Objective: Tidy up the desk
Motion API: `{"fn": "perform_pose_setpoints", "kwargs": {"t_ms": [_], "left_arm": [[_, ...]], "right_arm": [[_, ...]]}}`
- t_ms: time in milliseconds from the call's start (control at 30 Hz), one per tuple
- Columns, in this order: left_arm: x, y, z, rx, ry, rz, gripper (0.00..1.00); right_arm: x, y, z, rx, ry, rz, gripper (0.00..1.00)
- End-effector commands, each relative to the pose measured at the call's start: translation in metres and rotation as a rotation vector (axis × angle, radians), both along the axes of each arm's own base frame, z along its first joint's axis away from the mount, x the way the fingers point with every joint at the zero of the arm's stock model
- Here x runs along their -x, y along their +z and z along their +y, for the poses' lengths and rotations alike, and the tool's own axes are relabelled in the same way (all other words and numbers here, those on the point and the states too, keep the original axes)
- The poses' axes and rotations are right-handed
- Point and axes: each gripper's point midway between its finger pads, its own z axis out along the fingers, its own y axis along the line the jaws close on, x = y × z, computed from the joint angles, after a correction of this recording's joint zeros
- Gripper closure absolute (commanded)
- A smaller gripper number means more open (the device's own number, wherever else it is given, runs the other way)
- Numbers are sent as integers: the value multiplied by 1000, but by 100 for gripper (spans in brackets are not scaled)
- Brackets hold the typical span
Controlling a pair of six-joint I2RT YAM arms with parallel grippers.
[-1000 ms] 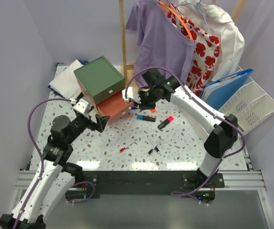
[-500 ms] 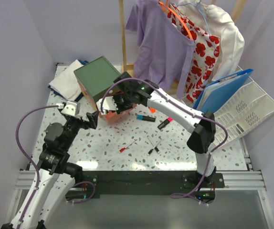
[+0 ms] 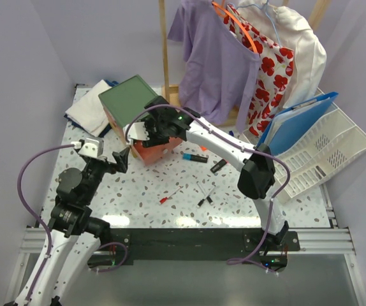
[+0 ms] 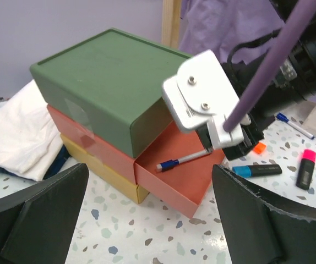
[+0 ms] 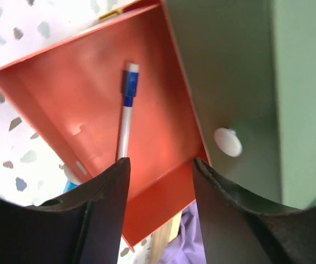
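We see the desk point(image 3: 247, 191) filling the middle of the top view, its black front bar just beyond the arm bases. At its far left stands a stack of three units: a green box point(image 3: 129, 102) on top, a red drawer point(image 4: 172, 180) pulled out beneath it, and a yellow drawer point(image 4: 105, 176) at the bottom. Our right gripper point(image 5: 161, 165) hangs over the open red drawer with its jaws parted and nothing between them. A pen point(image 5: 126, 110) with a blue cap lies flat on the drawer floor below, apart from the fingers. Our left gripper point(image 3: 120, 158) hovers above the desk just in front of the stack, jaws spread wide and empty, facing the drawer's open end. A white cloth point(image 3: 87, 108) lies folded just left of the stack; we cannot tell whether the two touch. On the desk right of the drawer lie a blue marker point(image 4: 257, 170) and, a little further right, a black marker point(image 4: 305, 168) with a pink tip. Nearer the front edge lie a few loose pens point(image 3: 203, 193), well apart from the stack. At the desk's right side a white file tray point(image 3: 339, 143) holds a blue folder point(image 3: 301, 124), and behind the desk a purple shirt point(image 3: 208, 64) hangs from a wooden rack.
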Motion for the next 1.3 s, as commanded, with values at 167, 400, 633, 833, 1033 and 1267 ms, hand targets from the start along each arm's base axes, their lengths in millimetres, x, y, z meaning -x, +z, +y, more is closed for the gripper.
{"fn": "perform_pose_setpoints", "kwargs": {"t_ms": [167,400,633,833,1033,1267], "left_arm": [[1,-7,-43,-19,-238,10,0],[6,-23,-75,-8,-426,93,0],[22,-47,-113,77,-604,279,0],[54,-79,-164,48,-680,429,0],[78,-142,-198,-213,-567,637,0],[61,-180,-197,-381,-408,704,1]], "right_arm": [[47,97,-39,-352,-120,169,33],[82,84,-113,-478,-173,436,19],[103,58,-163,-531,-218,571,16],[78,40,-194,-587,-374,612,6],[70,33,-201,-565,-419,590,3],[69,34,-204,-566,-415,567,2]]}}
